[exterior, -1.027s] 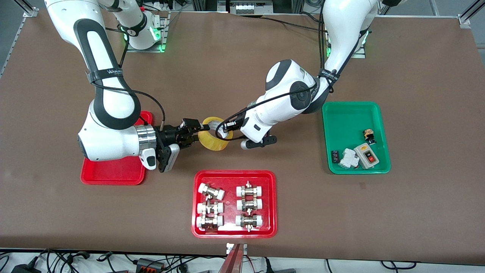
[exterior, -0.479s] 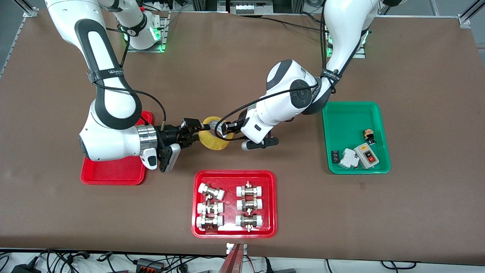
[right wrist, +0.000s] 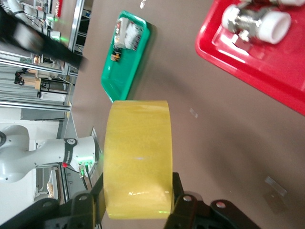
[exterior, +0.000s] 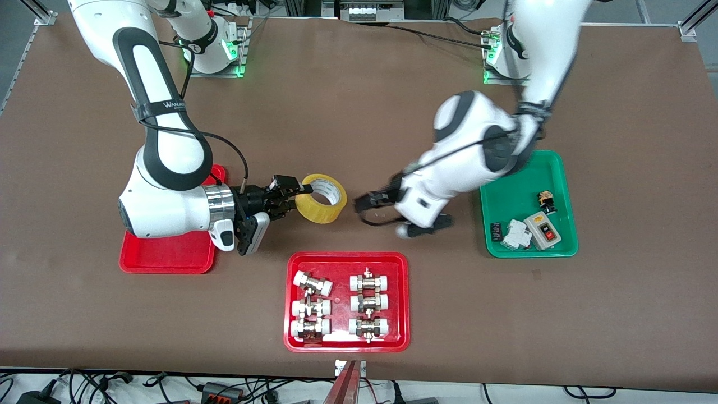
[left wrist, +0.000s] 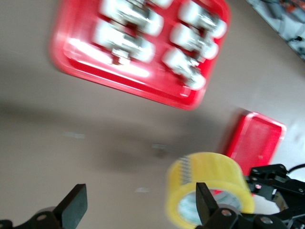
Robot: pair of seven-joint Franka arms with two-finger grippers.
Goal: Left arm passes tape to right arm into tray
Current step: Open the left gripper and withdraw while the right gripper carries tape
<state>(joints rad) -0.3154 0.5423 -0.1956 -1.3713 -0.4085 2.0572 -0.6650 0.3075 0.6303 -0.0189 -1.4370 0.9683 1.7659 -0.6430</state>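
Yellow tape (exterior: 321, 198) sits clamped in the right gripper (exterior: 287, 197) beside the tray (exterior: 168, 255), undelivered; the left gripper (exterior: 367, 202), jaws wide, is clear.

You see the tape (exterior: 321, 198) as a glossy, translucent yellow film wound on a white core that looks like paper. The tray (exterior: 168, 255) is smooth, shiny red plastic, and the green tray (exterior: 507, 179) has the same plastic sheen. The pipe fittings (exterior: 367, 306) show bright metal between white plastic ends. The table (exterior: 348, 101) is matt brown. The right tool (exterior: 291, 196) is matt black.
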